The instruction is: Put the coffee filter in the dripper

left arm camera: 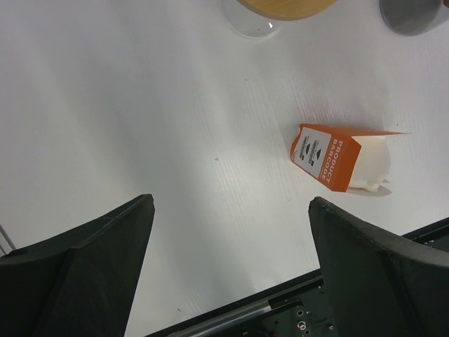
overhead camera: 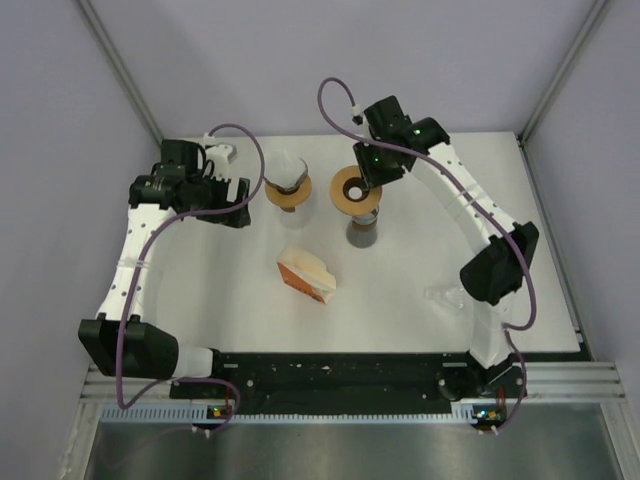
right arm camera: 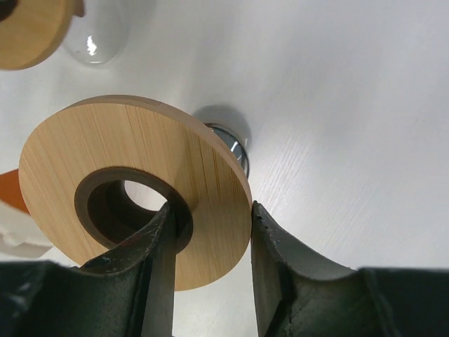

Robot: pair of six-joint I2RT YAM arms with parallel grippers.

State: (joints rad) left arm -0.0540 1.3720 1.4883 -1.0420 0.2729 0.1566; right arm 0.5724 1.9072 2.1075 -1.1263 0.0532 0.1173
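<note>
- An orange box [overhead camera: 305, 272] lies on its side near the middle of the white worktop [overhead camera: 420, 320].
- White paper filters [left arm camera: 372, 163] poke out of the box's open end. None of them is in either hand.
- Beyond the box, away from the arm bases and slightly to the right, is a flat wooden ring [overhead camera: 355, 190] with a dark centre hole. It sits above a grey cup [overhead camera: 362, 233].
- The right hand [right arm camera: 210, 225] straddles the far right band of this ring. One finger is inside the hole and the other is just outside the outer edge. The fingers press on the wood.
- Beyond the box and slightly to the left stands a clear glass vessel [overhead camera: 286, 172] with its own wooden collar.
- The left hand [left arm camera: 231, 203] hangs over bare worktop, beyond the box and to its left. Its fingers are spread wide and hold nothing.
</note>
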